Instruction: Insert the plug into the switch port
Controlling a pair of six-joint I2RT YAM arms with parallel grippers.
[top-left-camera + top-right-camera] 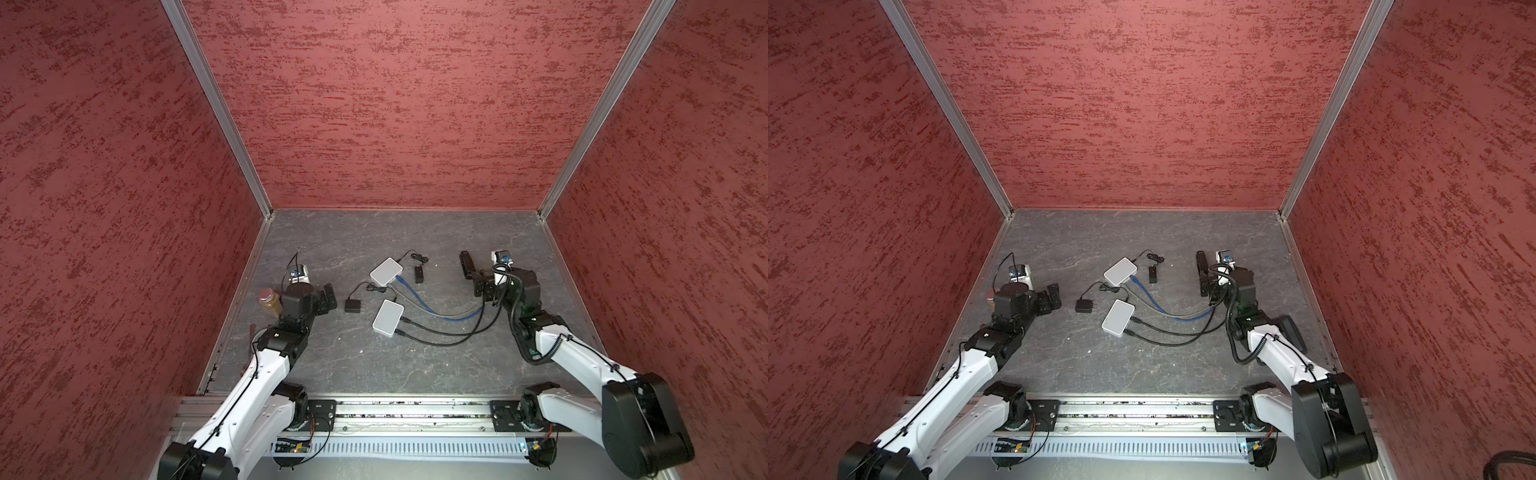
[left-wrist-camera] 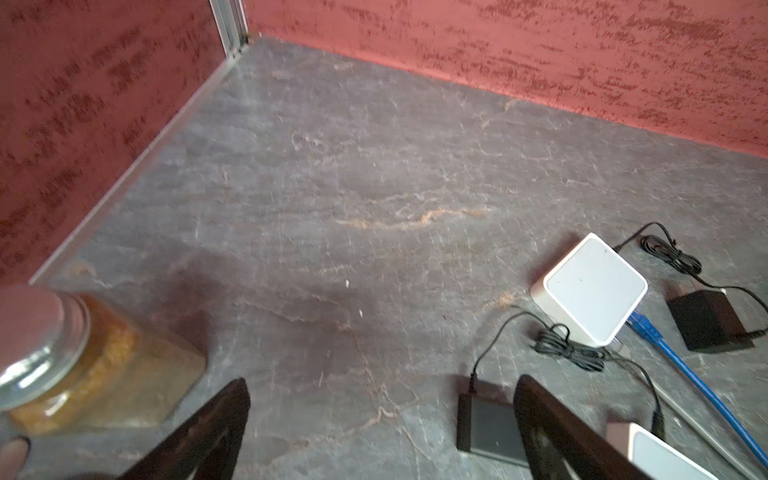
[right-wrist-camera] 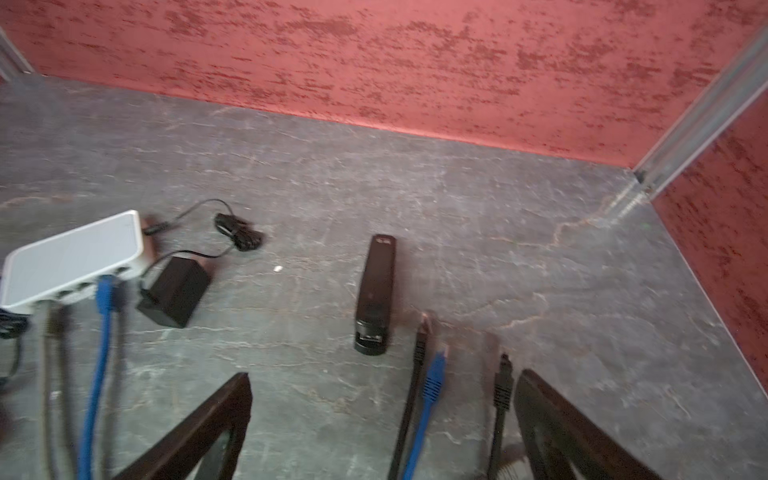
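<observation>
While it lies loose, blue plug, square white switch.

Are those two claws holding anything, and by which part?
Nothing is held. The left gripper and the right gripper both stand open and empty. The loose plugs lie untouched.

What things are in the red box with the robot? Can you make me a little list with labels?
left claw: open, empty
right claw: open, empty
far switch: white, blue cable plugged in
near switch: white, two black cables plugged in
loose plugs: one blue, two black, lying by the right claw, in no port
jar: beside the left arm
stapler: black, lying flat beyond the right claw
</observation>
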